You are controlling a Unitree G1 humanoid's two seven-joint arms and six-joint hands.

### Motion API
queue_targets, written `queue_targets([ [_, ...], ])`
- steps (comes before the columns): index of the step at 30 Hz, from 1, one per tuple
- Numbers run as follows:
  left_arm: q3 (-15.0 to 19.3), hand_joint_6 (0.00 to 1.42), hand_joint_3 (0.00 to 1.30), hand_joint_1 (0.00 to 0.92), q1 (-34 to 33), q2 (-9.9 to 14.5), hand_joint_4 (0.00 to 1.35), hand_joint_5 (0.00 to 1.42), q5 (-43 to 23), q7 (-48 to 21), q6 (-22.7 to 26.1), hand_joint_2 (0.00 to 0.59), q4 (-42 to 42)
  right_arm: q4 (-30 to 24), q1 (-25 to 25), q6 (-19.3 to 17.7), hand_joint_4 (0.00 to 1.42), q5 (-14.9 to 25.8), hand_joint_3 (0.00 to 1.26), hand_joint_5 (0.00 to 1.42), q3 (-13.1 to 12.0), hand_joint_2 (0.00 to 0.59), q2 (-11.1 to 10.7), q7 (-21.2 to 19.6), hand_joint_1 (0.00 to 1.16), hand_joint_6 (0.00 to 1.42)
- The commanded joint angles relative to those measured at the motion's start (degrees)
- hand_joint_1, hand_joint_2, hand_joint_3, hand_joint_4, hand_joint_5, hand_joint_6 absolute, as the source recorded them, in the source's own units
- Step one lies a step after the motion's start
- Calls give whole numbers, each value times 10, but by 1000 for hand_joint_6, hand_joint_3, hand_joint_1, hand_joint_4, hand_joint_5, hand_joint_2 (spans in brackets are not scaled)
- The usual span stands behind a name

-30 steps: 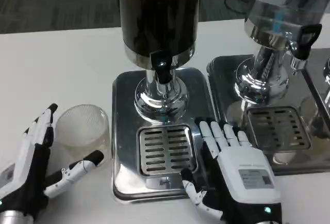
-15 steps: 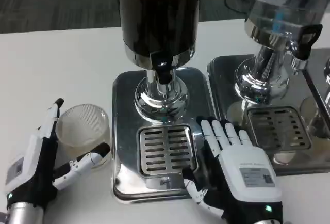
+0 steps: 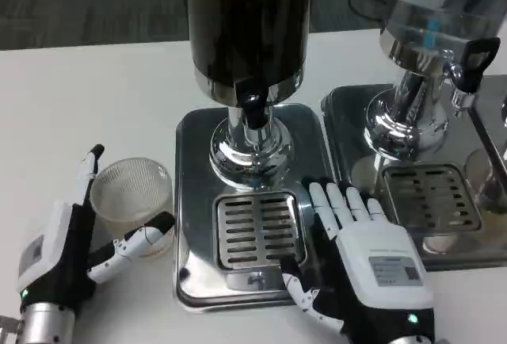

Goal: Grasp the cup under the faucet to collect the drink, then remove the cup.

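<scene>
White bench [image 3: 95, 90] carries two steel drip trays; the nearer drip tray [image 3: 190, 201] holds a dark drink dispenser [image 3: 247, 27] with a black faucet [image 3: 252, 110]. Right hand [image 3: 360, 269] lies flat, fingers spread, on that tray's edge. Left hand [image 3: 75, 241], fingers apart, brackets the clear ribbed cup [image 3: 131, 197], left of the tray.

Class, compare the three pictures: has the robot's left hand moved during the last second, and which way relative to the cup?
Yes. The left hand has turned and closed in on the cup, with fingers now on either side of it, while the cup stays beside the drip tray.
</scene>
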Motion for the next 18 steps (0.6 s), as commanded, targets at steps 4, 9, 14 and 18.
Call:
queue_targets([
  [4,-15,270,0,212,-12,4,60,296,1,2,-15,21,25,8,-7,-3,0,14,0,0,-4,401,1,0,400,25],
  [9,-17,376,67,230,-18,10,160,391,2,13,-32,31,41,10,-11,-3,0,15,0,0,-3,401,1,1,401,42],
  [14,-18,572,183,300,-21,7,321,564,3,42,-63,54,56,10,-12,-2,0,15,0,0,-3,401,0,0,401,49],
  [18,-20,659,240,310,-23,8,416,647,5,60,-79,72,68,12,-13,-3,0,19,0,0,-5,401,1,1,401,56],
])
